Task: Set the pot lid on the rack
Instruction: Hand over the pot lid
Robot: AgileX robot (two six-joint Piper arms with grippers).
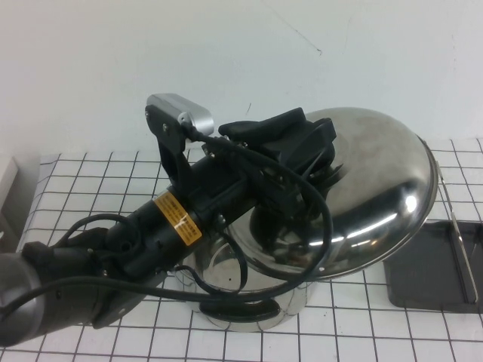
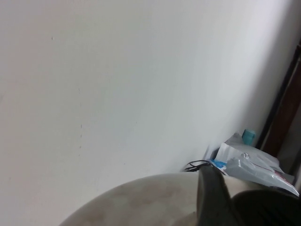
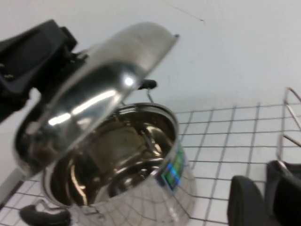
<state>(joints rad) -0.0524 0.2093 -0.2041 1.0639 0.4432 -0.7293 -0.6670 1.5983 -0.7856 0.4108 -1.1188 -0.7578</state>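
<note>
The pot lid (image 1: 377, 181), shiny domed steel, hangs tilted above the open steel pot (image 1: 249, 294), its top facing left. My left gripper (image 1: 313, 162) is shut on the middle of the lid's top, and the knob is hidden behind it. In the left wrist view one dark finger (image 2: 211, 197) lies against the pale lid (image 2: 150, 202). The rack (image 1: 434, 264), a dark grey tray with a thin wire frame (image 1: 460, 249), stands right of the pot. The right wrist view shows the lid (image 3: 103, 89) over the pot (image 3: 141, 165). My right gripper (image 3: 265, 197) is high beside the rack, shut and holding nothing.
A white cloth with a black grid (image 1: 90, 188) covers the table, and a white wall rises behind it. The pot's black handle (image 1: 234, 309) points toward the near edge. A white object (image 1: 6, 177) sits at the far left. Rack wires (image 3: 292, 117) rise near my right gripper.
</note>
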